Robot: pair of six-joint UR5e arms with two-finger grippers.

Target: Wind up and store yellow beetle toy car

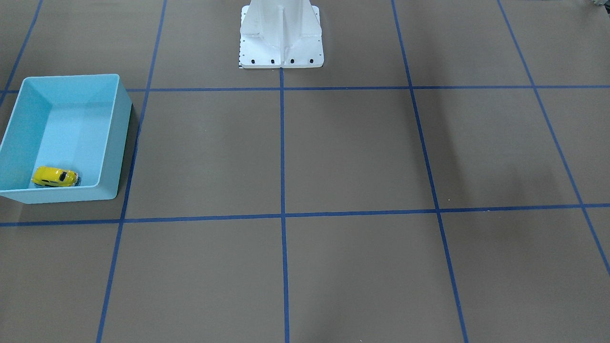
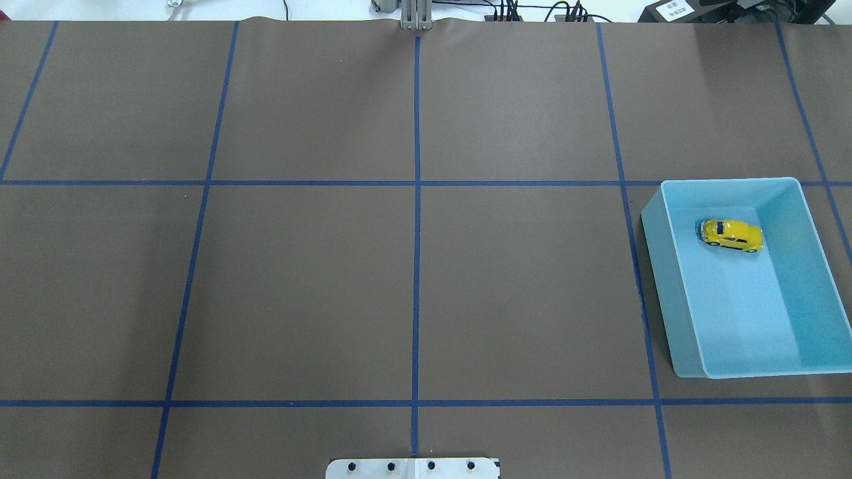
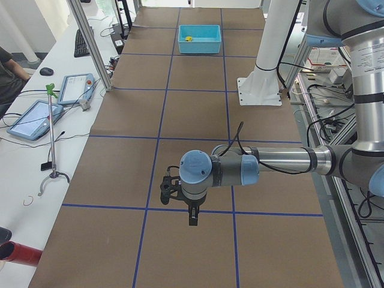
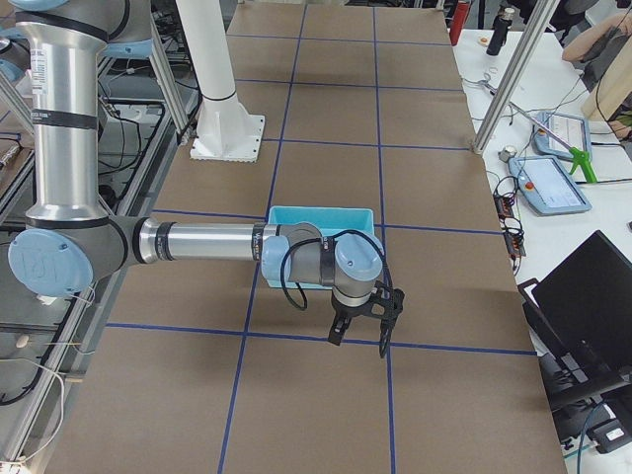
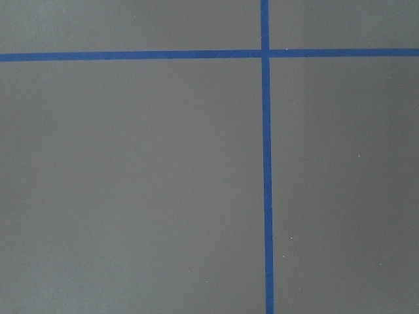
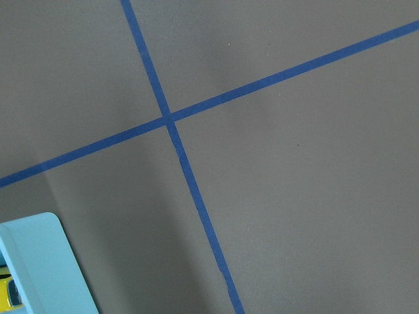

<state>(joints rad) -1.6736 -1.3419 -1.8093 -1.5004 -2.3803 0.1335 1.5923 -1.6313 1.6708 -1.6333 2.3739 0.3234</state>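
A: Where are we finding the yellow beetle toy car (image 2: 730, 235)?

B: We are seeing it sitting on its wheels inside the light blue bin (image 2: 665, 286), at the end farther from the robot. The bin is resting on the brown table (image 2: 299, 266), on the robot's right side.

A: And the end effectors?

B: We are seeing them only in the side views. The left end effector (image 3: 180, 207) is hanging over the table, well apart from the bin. The right end effector (image 4: 359, 341) is hanging near the bin. We cannot tell whether either is spread or pressed together.

A: Are we reading any writing?

B: We are spotting a white label (image 2: 672, 8) beyond the table's far edge, but its print is too small to read.
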